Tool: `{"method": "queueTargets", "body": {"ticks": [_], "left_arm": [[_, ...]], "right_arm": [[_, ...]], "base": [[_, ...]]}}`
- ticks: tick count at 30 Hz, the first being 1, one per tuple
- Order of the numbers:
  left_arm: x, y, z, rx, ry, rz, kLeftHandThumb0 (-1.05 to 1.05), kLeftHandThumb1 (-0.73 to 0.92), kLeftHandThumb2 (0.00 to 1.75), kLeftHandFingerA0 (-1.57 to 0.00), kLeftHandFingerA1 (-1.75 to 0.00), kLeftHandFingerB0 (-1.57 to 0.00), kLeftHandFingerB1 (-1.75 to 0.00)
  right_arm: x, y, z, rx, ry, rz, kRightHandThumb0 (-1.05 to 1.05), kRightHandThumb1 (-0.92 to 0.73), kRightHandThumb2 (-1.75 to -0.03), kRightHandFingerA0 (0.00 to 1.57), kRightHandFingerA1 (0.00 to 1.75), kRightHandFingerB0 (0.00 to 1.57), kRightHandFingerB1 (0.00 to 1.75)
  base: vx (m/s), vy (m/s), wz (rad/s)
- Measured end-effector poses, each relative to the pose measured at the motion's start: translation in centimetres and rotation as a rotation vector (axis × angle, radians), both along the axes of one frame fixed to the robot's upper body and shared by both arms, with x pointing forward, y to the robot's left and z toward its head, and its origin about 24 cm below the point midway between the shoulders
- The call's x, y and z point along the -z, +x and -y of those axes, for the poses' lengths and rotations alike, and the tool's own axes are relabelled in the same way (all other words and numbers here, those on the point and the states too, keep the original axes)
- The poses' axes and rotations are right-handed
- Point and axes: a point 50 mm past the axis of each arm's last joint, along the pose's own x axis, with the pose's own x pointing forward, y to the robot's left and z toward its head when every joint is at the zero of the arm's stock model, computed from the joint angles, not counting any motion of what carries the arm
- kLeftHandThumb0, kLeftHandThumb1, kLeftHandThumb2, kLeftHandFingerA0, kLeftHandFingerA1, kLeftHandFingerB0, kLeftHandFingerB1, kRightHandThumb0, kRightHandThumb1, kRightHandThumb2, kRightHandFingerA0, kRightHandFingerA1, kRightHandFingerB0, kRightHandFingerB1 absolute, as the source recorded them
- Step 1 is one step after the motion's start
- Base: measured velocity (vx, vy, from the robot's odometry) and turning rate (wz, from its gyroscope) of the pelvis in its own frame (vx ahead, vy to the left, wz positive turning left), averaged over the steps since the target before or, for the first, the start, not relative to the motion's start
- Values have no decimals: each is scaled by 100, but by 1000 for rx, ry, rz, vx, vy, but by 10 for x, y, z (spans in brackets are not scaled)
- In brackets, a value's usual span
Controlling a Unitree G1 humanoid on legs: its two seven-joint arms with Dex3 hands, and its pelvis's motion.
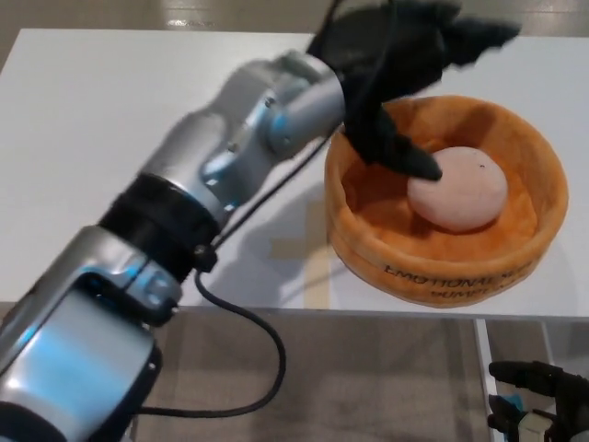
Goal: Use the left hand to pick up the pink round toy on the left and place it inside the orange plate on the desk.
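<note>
One pink round toy (457, 189) inside one orange plate (368, 241), left hand (400, 55) spread empty above.

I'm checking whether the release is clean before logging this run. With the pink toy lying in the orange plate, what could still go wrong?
The left robot hand is open but its thumb hangs right beside the pink round toy; a careless withdrawal might nudge it. The orange plate sits near the table's front edge, so a bump from the arm could push it off. The cable looping under the forearm might snag.
</note>
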Motion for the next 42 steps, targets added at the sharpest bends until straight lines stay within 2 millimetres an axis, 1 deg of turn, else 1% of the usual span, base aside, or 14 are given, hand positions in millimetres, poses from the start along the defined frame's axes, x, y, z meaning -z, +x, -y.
{"method": "queueTargets", "body": {"ticks": [1,8,10,11,12,16,17,20,21,27,32,37,41,42], "left_arm": [[0,0,0,0,0,0,-28,45,64,-6,-17,-22,-41],[-45,-33,-22,115,-268,184,3,68,68,-51,-47,-72,-46],[-50,-43,-28,139,-325,203,3,68,68,-51,-47,-72,-46],[-53,-47,-32,149,-349,211,0,62,73,-77,-51,-85,-52],[-53,-49,-34,152,-359,213,-17,69,61,-83,-50,-90,-52],[-53,-61,-52,167,-420,209,-23,70,60,-86,-57,-91,-65],[-53,-61,-52,167,-420,209,-36,50,85,-88,-71,-87,-75],[-43,-64,-64,166,-450,160,-36,49,87,-88,-73,-85,-74],[-40,-65,-67,163,-457,145,-39,69,61,-94,-61,-84,-57],[-15,-68,-88,138,-486,10,-36,66,60,-98,-62,-80,-51],[7,-71,-103,109,-494,-114,-25,67,60,-96,-73,-83,-59],[32,-74,-115,84,-502,-262,3,55,108,-107,-78,-100,-86],[58,-77,-124,62,-506,-423,1,60,105,-102,-85,-99,-90],[65,-78,-126,57,-508,-469,-5,68,82,-99,-89,-99,-83]], "right_arm": [[0,0,0,0,0,0,-20,-59,-57,80,62,69,51],[-1,2,0,-2,-1,5,-21,-58,-57,82,63,71,51],[-1,2,0,-2,-1,5,-21,-58,-57,82,63,71,51],[-1,2,0,-2,-1,5,-21,-59,-57,80,61,70,51],[-1,2,0,-2,-1,6,-21,-59,-57,81,62,70,51],[-2,2,0,-3,-2,7,-20,-59,-57,81,63,71,52],[-2,2,0,-3,-2,7,-20,-59,-57,81,64,71,52],[-2,3,0,-3,-2,8,-20,-59,-57,81,66,71,53],[-2,3,0,-3,-2,9,-20,-59,-57,82,63,72,52],[-3,4,0,-3,-3,12,-18,-60,-57,81,64,72,53],[-4,5,0,-4,-4,15,-19,-61,-58,81,65,72,52],[-5,6,0,-5,-5,19,-20,-60,-57,82,63,72,52],[-6,8,0,-5,-5,23,-20,-60,-57,82,61,72,52],[-6,8,0,-6,-5,24,-19,-60,-57,82,62,72,52]], "base": [[0,0,0],[0,0,0],[0,0,0],[0,0,0],[0,0,0],[0,0,0],[0,0,0],[0,0,0],[0,0,0],[0,0,0],[0,0,0],[0,0,0],[0,0,0],[0,0,0]]}}
